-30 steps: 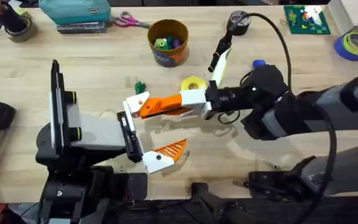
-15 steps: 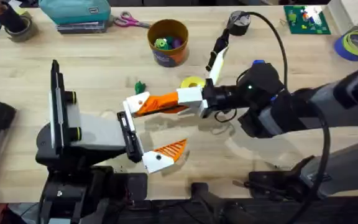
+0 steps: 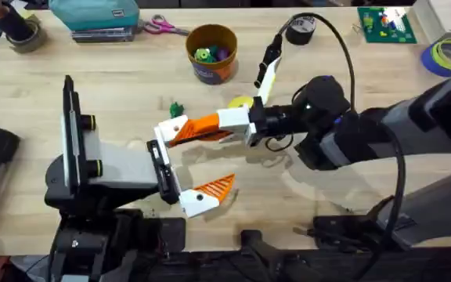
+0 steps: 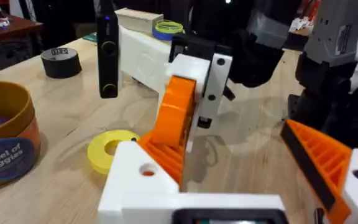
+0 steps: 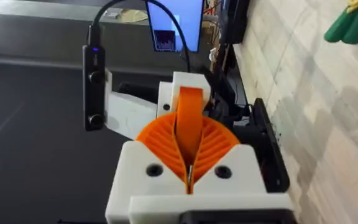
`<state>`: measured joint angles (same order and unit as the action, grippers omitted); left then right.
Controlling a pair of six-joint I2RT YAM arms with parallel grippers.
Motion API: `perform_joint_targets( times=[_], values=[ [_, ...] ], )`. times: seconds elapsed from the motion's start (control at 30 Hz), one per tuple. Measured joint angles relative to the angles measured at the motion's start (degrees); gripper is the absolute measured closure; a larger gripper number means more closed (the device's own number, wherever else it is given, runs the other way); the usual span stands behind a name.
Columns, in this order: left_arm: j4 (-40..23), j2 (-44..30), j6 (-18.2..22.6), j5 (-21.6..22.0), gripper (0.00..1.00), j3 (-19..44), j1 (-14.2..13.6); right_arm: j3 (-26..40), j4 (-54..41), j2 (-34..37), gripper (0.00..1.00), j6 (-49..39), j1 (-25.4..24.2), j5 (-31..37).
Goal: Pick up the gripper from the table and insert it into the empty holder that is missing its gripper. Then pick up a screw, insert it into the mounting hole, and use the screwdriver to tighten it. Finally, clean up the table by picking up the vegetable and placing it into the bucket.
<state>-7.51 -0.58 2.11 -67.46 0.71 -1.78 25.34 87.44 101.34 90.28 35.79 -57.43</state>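
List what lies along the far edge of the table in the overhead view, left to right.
Teal case → scissors → bucket → black tape roll → green board → blue tape roll.

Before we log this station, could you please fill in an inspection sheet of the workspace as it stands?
Surface: wooden table, pale planks.
Job's things: gripper at the holder, seating unclear; vegetable on the table; bucket upright, holding toys.
Clutter: yellow ring, black tape roll, scissors.
Grippers: right gripper shut on the gripper; left gripper open.
Cables: black cable arching over the table.
Surroundings: lit screen beyond the table.
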Motion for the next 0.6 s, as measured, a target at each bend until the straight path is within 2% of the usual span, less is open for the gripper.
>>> perform_joint_targets(
  times=[0.6],
  values=[
    [0.0,0.0,0.0,-0.09,0.015,0.0,0.0,0.0,0.02,-0.02,0.993,-0.26,-0.35,-0.4]
  ],
)
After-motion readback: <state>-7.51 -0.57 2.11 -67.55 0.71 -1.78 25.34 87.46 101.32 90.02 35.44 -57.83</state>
